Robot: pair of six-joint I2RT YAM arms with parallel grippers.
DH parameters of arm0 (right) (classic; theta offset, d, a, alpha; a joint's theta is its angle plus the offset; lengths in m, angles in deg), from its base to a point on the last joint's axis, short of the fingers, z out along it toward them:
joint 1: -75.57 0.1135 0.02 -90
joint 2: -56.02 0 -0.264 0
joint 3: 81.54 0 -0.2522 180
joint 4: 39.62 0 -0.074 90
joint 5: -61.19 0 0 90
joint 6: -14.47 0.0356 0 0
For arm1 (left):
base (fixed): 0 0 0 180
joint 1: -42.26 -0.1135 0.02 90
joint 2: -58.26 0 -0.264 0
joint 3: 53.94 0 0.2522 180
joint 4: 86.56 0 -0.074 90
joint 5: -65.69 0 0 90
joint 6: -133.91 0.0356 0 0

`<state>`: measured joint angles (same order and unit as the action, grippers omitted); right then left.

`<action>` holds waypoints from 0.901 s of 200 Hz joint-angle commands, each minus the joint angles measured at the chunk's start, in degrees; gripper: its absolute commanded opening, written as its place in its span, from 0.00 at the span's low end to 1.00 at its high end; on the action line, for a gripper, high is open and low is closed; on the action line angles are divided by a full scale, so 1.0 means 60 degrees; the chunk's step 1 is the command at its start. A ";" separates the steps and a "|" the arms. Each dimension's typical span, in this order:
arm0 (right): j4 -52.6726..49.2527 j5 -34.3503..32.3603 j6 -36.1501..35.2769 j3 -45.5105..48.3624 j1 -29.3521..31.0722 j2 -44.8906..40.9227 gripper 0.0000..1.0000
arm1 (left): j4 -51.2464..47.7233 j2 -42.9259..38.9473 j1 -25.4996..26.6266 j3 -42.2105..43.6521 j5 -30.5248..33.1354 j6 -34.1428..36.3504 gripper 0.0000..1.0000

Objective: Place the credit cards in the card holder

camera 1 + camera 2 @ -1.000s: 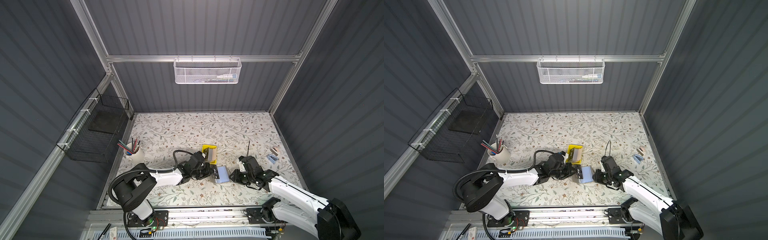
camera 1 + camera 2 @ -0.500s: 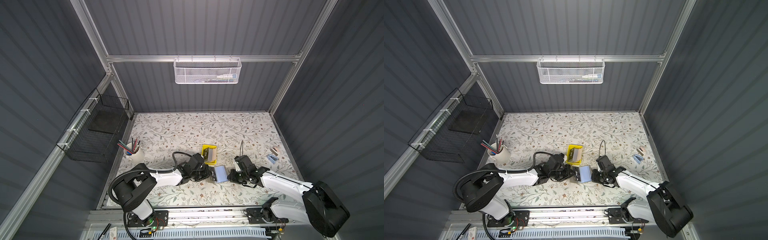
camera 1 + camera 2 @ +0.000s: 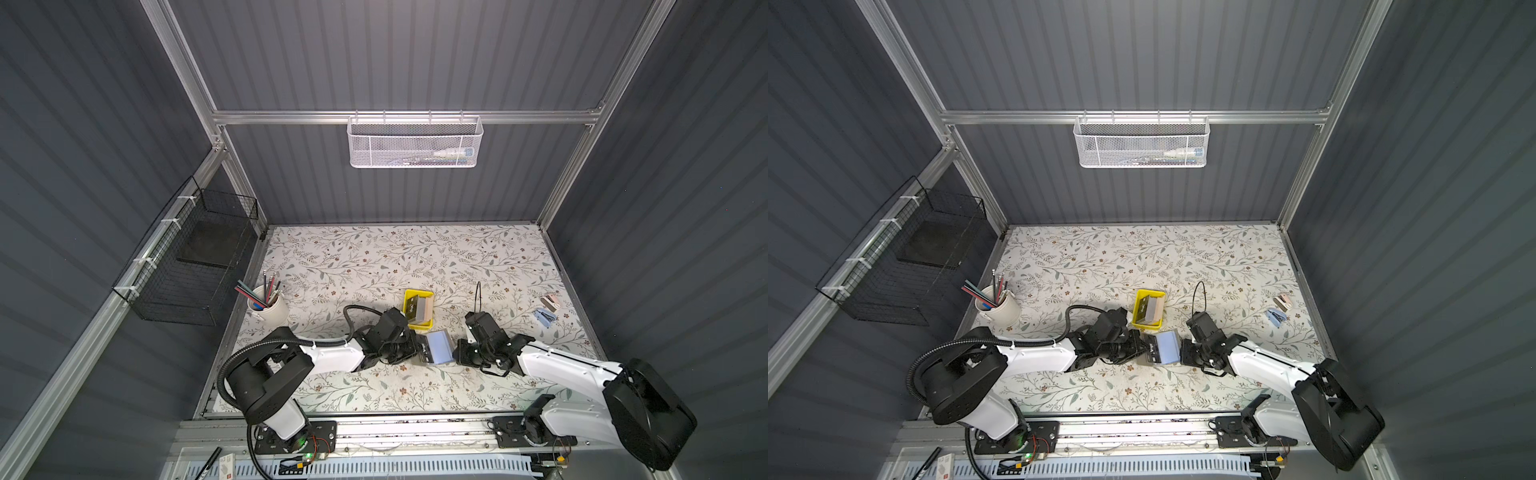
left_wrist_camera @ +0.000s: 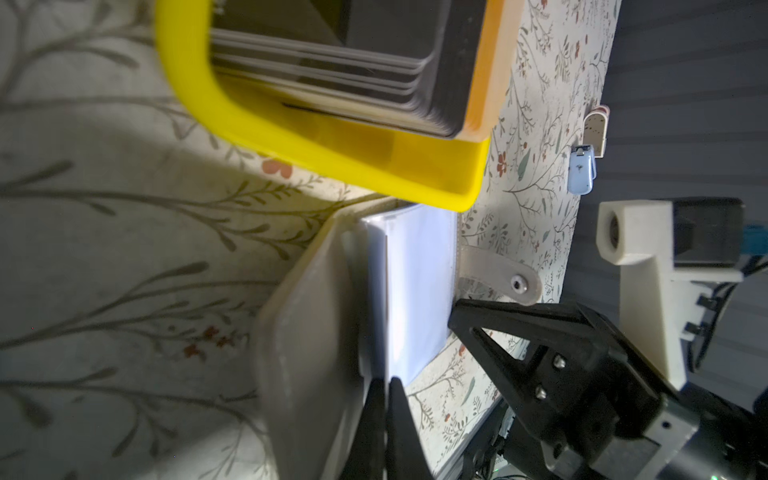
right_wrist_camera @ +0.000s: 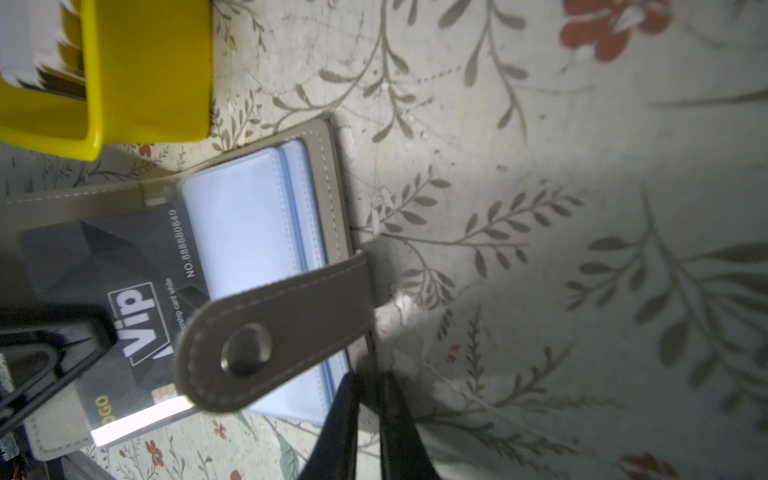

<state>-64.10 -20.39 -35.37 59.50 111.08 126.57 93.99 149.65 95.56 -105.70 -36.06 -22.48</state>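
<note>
The grey card holder lies open on the table, its bluish sleeves up and its snap strap sticking up at the right edge. A black VIP credit card lies at the sleeves' left end, and my left gripper is shut on it. At the holder's opposite end, my right gripper has its jaws closed on the grey cover's edge. More credit cards stand stacked in the yellow tray just behind the holder.
The yellow tray's wall nearly touches the holder's far corner. A white cup of pencils stands at the left table edge. Two small clips, blue and pink, lie at the right. A black wire basket hangs on the left wall.
My right gripper has moved left up to the card holder's right edge and closed its jaws on it. The left gripper has stayed shut and hardly moved.
</note>
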 commanded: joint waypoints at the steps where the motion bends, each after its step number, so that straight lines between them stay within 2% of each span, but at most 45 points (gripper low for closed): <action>1: -0.0507 -0.0156 0.0100 0.0113 0.0095 -0.0039 0.13 | -0.0450 -0.0101 -0.0065 0.0113 0.0201 -0.0082 0.00; 77: -0.0399 -0.0125 0.0117 0.0120 0.0214 0.0138 0.11 | 0.0386 0.0593 -0.0134 -0.0108 -0.0499 0.0035 0.00; 180: -0.0349 0.0057 0.0187 0.0220 0.0257 0.0025 0.08 | 0.1447 0.0803 -0.0367 0.0272 -0.1118 -0.0126 0.00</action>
<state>-64.47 -21.28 -34.69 59.53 111.85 126.59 100.68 152.91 93.52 -105.22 -41.07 -22.63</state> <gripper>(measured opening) 0.084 0.047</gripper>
